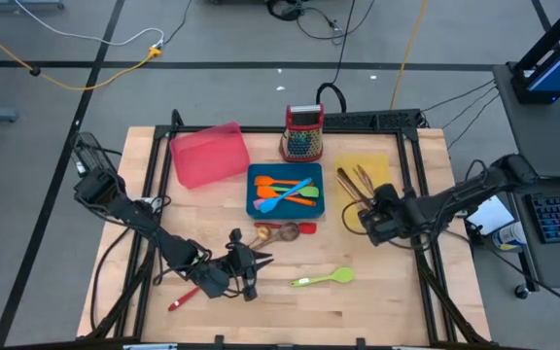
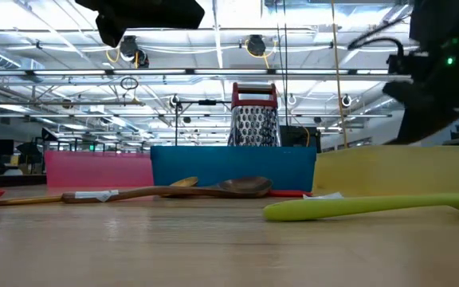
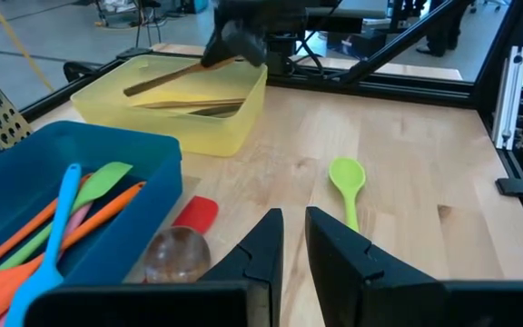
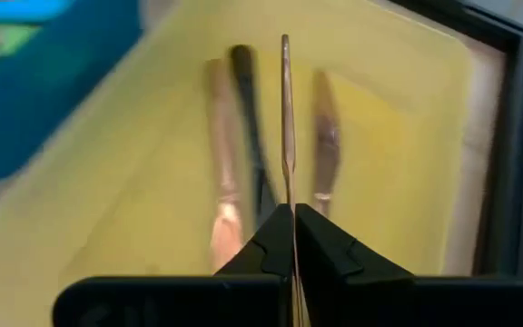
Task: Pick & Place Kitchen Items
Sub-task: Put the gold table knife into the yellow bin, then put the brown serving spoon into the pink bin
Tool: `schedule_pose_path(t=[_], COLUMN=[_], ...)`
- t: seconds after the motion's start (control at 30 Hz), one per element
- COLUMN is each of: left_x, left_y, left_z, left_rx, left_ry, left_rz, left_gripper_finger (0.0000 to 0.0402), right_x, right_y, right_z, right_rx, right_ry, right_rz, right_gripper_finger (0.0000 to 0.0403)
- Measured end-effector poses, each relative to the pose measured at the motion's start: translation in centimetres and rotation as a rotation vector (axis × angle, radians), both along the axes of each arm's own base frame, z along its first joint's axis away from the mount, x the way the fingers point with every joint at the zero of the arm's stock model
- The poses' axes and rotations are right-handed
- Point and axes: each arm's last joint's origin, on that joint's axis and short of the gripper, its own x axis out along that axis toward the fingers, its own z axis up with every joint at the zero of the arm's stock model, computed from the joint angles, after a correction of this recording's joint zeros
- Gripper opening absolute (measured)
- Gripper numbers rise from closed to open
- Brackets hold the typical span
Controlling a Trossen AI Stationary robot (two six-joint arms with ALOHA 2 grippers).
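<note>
My right gripper is shut on a thin copper-toned utensil over the yellow tray, where several more copper-toned cutlery pieces lie. My left gripper is raised near the table's near edge, its fingers a little apart and empty. A green spoon lies flat on the table ahead of it. A brown spoon and a red spatula lie in front of the blue tray. Another red utensil lies by the left arm. My right gripper pinches the copper-toned utensil by one end between its two fingers, the thin edge facing the camera. The utensil runs on beyond the fingertips, along the fingers. In the left wrist view it slants down into the yellow tray; whether its free end touches the tray, I cannot tell.
The blue tray holds orange, blue and green silicone utensils. A pink tray stands at the far left and a red-topped grater behind the blue tray. A black frame borders the table.
</note>
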Motion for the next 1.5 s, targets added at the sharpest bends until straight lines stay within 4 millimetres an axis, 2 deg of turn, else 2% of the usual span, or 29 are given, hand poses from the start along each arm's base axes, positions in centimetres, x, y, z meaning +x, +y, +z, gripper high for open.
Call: schedule_pose_path(t=[0.1, 0.27, 0.5, 0.73, 0.9, 1.17, 1.3, 1.5], left_x=[0.0, 0.3, 0.6, 0.7, 0.7, 0.8, 1.1, 1.5], left_y=[0.1, 0.5, 1.1, 1.2, 1.2, 1.4, 2.2, 3.9], left_z=[0.0, 0.0, 0.0, 0.0, 0.0, 0.0, -0.1, -1.0], left_rx=[0.000, 0.001, 0.000, 0.035, 0.053, 0.094, 0.109, 0.100], left_ry=[0.000, 0.000, 0.000, 0.011, 0.016, 0.018, 0.030, 0.138], left_rz=[0.003, 0.016, 0.036, 0.028, 0.022, 0.045, 0.080, 0.072], left_gripper_finger=[0.0051, 0.0051, 0.0051, 0.0051, 0.0051, 0.0051, 0.0052, 0.0053], right_x=[-0.1, 0.6, 1.0, 0.7, 0.8, 2.0, 3.3, 4.9], right_y=[-0.7, -1.3, -2.4, -3.1, -3.2, -3.0, -2.9, -2.6], right_z=[-1.7, -3.8, -5.5, -6.3, -6.3, -5.7, -4.6, -2.1], right_rx=[0.000, 0.007, -0.033, -0.037, -0.048, -0.127, -0.208, -0.384], right_ry=[-0.023, -0.088, -0.106, -0.119, -0.101, -0.085, -0.146, -0.266], right_rz=[-0.032, 0.030, 0.100, 0.078, 0.101, 0.263, 0.374, 0.512], right_gripper_finger=[0.0002, 0.0002, 0.0008, 0.0049, 0.0081, 0.0134, 0.0153, 0.0170])
